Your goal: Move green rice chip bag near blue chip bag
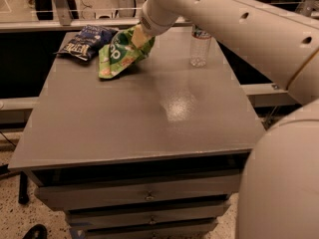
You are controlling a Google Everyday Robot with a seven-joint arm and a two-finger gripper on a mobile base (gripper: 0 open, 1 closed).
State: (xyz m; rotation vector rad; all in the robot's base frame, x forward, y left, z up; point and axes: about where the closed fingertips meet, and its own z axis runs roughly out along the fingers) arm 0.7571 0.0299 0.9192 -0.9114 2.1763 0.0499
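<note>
The green rice chip bag (119,54) is a bright light-green pouch at the far left part of the grey table (149,113). Its lower end touches the tabletop and its upper end is lifted. My gripper (137,36) is shut on the bag's upper right end, at the end of the white arm coming in from the right. The blue chip bag (87,41) is a dark navy crinkled bag lying flat at the table's far left corner, just left of the green bag and almost touching it.
A clear plastic water bottle (200,46) stands upright at the far right of the table. My white arm (239,29) spans the upper right. Drawers (144,198) run under the table's front edge. A rail runs behind the table.
</note>
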